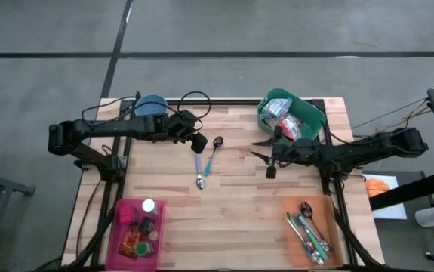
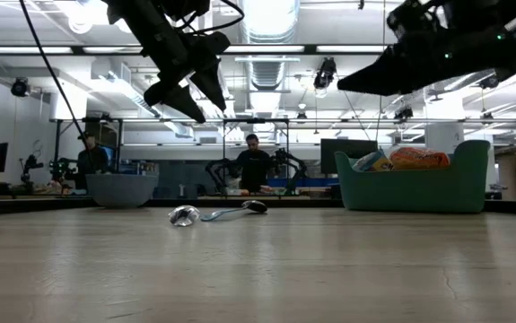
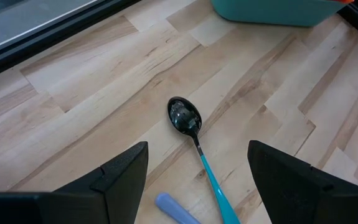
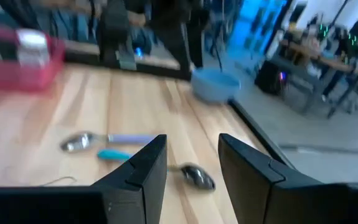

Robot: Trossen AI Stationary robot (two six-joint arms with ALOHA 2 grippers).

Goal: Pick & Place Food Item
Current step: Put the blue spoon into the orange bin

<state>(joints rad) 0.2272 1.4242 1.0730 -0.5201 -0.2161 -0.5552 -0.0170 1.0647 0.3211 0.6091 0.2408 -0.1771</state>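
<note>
A wooden table (image 1: 232, 204) carries several containers and some cutlery. The left gripper (image 1: 197, 140) hangs above the table's middle-left area, its two dark fingers (image 3: 122, 180) spread apart with nothing between them; its wrist view looks down between them at a spoon with a black bowl and a teal handle (image 3: 194, 134), which lies on the wood. Beside that spoon is a second spoon with a silver bowl and a lavender handle (image 1: 199, 170); the two lie just beside the left gripper as seen from above. The right gripper (image 1: 266, 156) is raised over the table just beside a teal bin (image 1: 312, 113), its fingers (image 4: 144, 168) set a modest gap apart and holding nothing. The teal bin stands at the table's far right corner and holds packaged food items (image 1: 284, 121) piled inside it. A blue bowl (image 1: 151, 106) sits at the far edge near the left arm. A pink bin (image 1: 117, 227) at the near left corner contains small jars and packets, and an orange tray (image 1: 292, 242) at the near right corner holds more cutlery. In the low view, people stand in the room beyond the table.
</note>
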